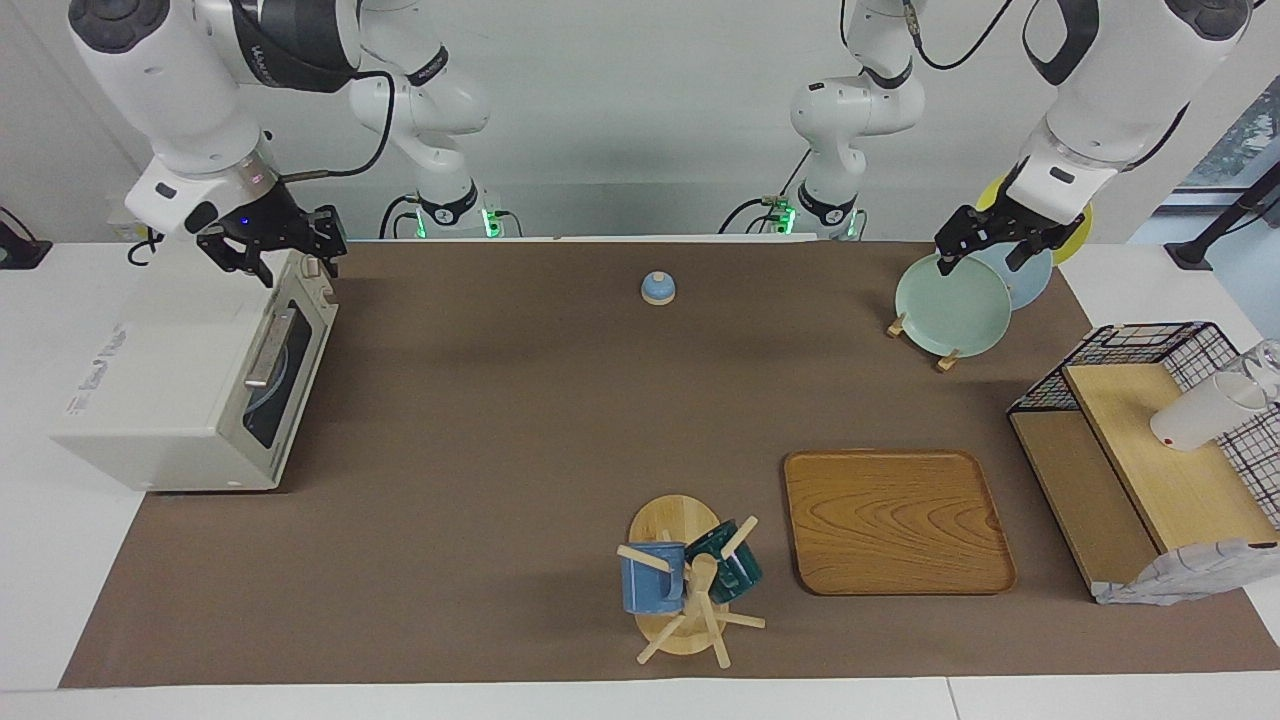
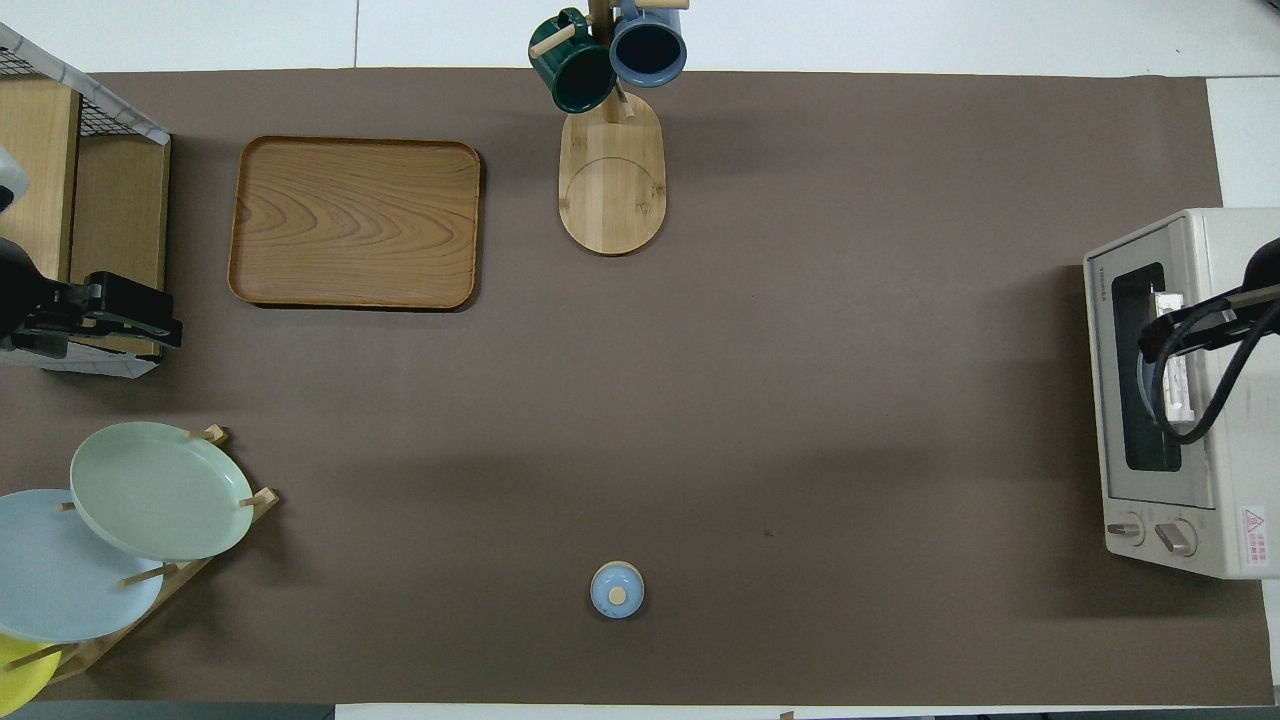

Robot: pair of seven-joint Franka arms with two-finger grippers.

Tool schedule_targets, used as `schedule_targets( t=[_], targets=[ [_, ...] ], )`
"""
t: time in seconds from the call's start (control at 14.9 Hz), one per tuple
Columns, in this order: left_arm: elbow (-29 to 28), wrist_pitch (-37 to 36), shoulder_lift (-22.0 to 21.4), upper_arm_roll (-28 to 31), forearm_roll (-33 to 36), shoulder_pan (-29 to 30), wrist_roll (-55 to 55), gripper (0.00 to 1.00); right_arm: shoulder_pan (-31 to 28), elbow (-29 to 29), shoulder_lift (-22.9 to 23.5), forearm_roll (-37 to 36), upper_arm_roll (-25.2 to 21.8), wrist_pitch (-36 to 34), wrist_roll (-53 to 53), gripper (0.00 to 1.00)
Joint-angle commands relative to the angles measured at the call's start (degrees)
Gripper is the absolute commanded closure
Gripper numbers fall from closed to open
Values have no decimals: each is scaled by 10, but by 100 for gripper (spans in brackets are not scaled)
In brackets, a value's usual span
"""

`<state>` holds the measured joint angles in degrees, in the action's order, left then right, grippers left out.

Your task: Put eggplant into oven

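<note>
The off-white oven (image 1: 170,400) stands at the right arm's end of the table, its dark glass door (image 1: 278,385) shut and its bar handle (image 1: 266,350) free. It also shows in the overhead view (image 2: 1190,390). A pale blue curved shape shows dimly through the glass. The eggplant is out of view. My right gripper (image 1: 272,250) is open and empty, raised over the oven's door side, by the handle. My left gripper (image 1: 992,245) hangs open and empty by the shelf's edge, waiting; it also shows in the overhead view (image 2: 120,315).
A rack holds green (image 1: 952,304), blue and yellow plates at the left arm's end. A wooden tray (image 1: 895,520), a mug tree (image 1: 690,590) with two mugs, a small blue lidded jar (image 1: 657,288) and a wire-and-wood shelf (image 1: 1150,450) with a white cup stand on the brown mat.
</note>
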<state>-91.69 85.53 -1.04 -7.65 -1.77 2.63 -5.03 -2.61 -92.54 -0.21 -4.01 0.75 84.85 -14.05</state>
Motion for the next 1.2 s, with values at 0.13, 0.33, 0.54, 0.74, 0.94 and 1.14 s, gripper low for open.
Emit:
schedule_targets(
  t=[0.13,0.33,0.54,0.74,0.94,1.14],
  targets=[
    [2,-11,-5,4,-3,-2,4,0,29,11,1,9,-31,-19,12,0],
    [2,-11,-5,4,-3,-2,4,0,30,12,1,9,-31,-14,34,0],
    [2,-11,-5,4,-3,-2,4,0,30,12,1,12,-30,-15,37,0],
    [2,-11,-5,4,-3,-2,4,0,30,12,2,10,-31,-12,38,0],
    [2,-11,-5,4,-3,-2,4,0,23,12,4,15,-32,-12,50,0],
    [2,-11,-5,4,-3,-2,4,0,23,13,4,16,-32,-13,57,0]
  ],
)
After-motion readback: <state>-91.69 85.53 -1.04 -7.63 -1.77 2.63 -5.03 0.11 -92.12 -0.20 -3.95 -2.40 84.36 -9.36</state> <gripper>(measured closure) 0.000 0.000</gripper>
